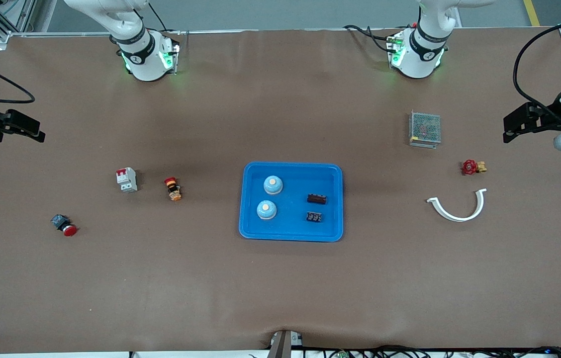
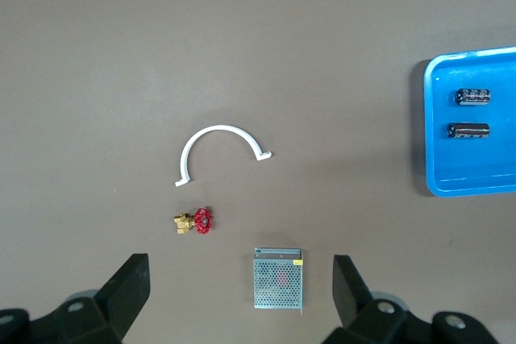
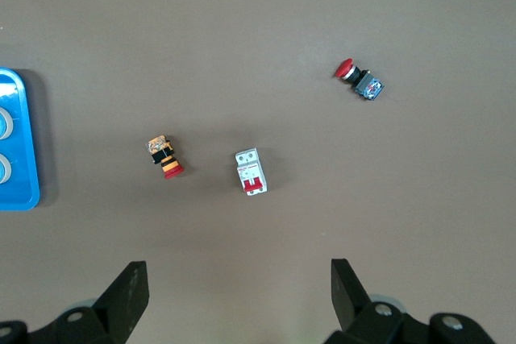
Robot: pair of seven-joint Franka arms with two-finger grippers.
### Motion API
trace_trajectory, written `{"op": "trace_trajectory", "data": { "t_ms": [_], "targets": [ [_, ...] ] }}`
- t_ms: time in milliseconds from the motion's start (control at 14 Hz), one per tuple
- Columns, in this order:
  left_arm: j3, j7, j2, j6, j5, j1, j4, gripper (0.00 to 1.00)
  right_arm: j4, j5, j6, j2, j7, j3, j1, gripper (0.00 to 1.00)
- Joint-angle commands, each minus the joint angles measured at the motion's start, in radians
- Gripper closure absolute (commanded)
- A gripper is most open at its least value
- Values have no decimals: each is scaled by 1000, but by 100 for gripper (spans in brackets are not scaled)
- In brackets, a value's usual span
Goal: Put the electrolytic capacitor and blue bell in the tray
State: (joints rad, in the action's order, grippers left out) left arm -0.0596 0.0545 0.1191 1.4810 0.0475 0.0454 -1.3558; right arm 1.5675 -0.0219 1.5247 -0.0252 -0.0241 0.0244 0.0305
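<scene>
The bright-blue tray (image 1: pixel 330 171) lies in the middle of the table. Two blue bells (image 1: pixel 273 185) (image 1: pixel 266 210) stand in it toward the right arm's end. Two small dark electrolytic capacitor pieces (image 1: pixel 316 199) (image 1: pixel 314 217) lie in it toward the left arm's end; the left wrist view shows them as well (image 2: pixel 472 97) (image 2: pixel 468 130). My left gripper (image 1: pixel 512 128) (image 2: pixel 239 279) hangs open and empty over the left arm's end of the table, well away from the tray. My right gripper (image 1: pixel 37 130) (image 3: pixel 238 279) hangs open and empty over the right arm's end.
At the left arm's end sit a metal mesh box (image 1: pixel 424 129), a red-handled brass valve (image 1: pixel 472 167) and a white curved clip (image 1: pixel 457 209). At the right arm's end sit a white circuit breaker (image 1: pixel 127 179), an orange-and-red switch (image 1: pixel 173 189) and a red push button (image 1: pixel 64 225).
</scene>
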Motion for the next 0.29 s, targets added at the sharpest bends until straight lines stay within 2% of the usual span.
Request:
{"op": "trace_trajectory", "data": {
  "t_ms": [0,215],
  "targets": [
    [-5,-10,-12,-11,-11,-10,-5,0,20,13,12,18,-10,-18,17,0],
    [-3,-10,-9,-11,-8,-9,-5,0,22,16,9,14,-10,-15,20,0]
  ]
}}
